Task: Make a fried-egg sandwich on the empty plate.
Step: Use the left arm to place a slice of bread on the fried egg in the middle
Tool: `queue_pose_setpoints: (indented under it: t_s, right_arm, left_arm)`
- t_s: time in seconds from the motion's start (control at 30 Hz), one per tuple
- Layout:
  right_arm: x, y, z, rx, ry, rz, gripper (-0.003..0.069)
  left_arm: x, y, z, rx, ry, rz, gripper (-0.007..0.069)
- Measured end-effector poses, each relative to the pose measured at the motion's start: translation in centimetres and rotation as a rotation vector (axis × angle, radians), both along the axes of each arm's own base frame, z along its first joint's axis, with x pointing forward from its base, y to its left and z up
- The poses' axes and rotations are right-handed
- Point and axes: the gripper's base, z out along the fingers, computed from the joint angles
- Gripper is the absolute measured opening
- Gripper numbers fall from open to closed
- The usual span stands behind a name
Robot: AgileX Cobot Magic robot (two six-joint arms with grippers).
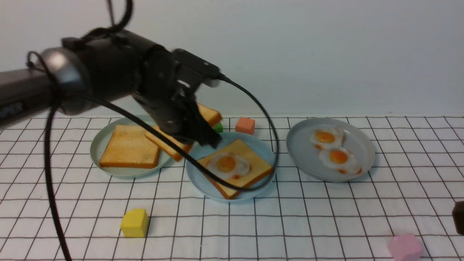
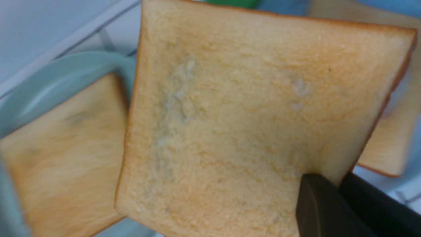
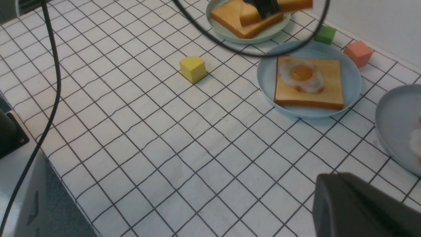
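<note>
Left end effector (image 1: 212,139), pinching bread slice (image 2: 246,108) by edge, seemingly aloft

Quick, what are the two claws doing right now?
Left gripper: closed on a bread slice.
Right gripper: closed, holding nothing.

3 cams, one scene.
Front: low, centre, faces fwd twd wall (image 1: 326,54). L wrist: v. close on bread slice (image 2: 230,115). R wrist: high, farther back, looks down obliquely; shares light blue plate (image 3: 352,82) & yellow cube (image 3: 193,68) w/ front.
</note>
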Motion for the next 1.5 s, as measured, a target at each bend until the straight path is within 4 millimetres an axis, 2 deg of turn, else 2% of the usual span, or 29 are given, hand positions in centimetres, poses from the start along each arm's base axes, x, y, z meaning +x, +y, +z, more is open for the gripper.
queue_pose_setpoints:
  t_s: [0.1, 0.27, 0.47, 0.63, 0.83, 1.07, 1.2, 1.4, 1.43, 1.5]
  right_arm:
    - [-0.4, -0.3, 0.0, -0.002, -0.001, 0.003, 0.0018]
    - [-0.5, -0.4, -0.1, -0.013, 0.006, 0.005, 0.002]
    - [-0.5, -0.4, -0.1, -0.015, 0.005, 0.004, 0.0025]
    - [-0.5, -0.4, -0.1, -0.016, 0.006, 0.005, 0.0027]
    - [-0.5, -0.4, -0.1, -0.017, 0.006, 0.005, 0.0028]
    - [-0.5, -0.4, -0.1, -0.018, 0.007, 0.005, 0.0029]
    - [-0.5, -0.4, -0.1, -0.018, 0.007, 0.005, 0.0029]
    - [-0.5, -0.4, -0.1, -0.018, 0.007, 0.005, 0.0033]
    - [-0.5, -0.4, -0.1, -0.018, 0.007, 0.005, 0.0033]
    - [-0.5, -0.4, -0.1, -0.018, 0.007, 0.005, 0.0034]
  left_arm:
    - [-0.9, -2.5, -1.4, -0.001, 0.027, -0.041, 0.0028]
    - [-0.9, -3.9, -2.8, 0.023, 0.033, -0.056, 0.0028]
    - [0.4, -5.9, -3.2, 0.022, -0.004, -0.077, 0.0028]
    - [1.3, -6.6, -4.0, 0.047, 0.01, -0.078, 0.0027]
    - [2.0, -6.8, -6.8, 0.117, 0.054, -0.083, 0.0027]
    - [2.2, -7.0, -7.1, 0.108, 0.049, -0.084, 0.0027]
    - [2.2, -7.0, -7.1, 0.103, 0.048, -0.083, 0.0061]
    - [2.0, -7.2, -7.1, 0.078, 0.066, -0.072, 0.0231]
    - [2.0, -7.2, -7.1, 0.076, 0.067, -0.071, 0.0237]
    - [1.8, -7.2, -6.6, 0.05, 0.077, -0.061, 0.03]
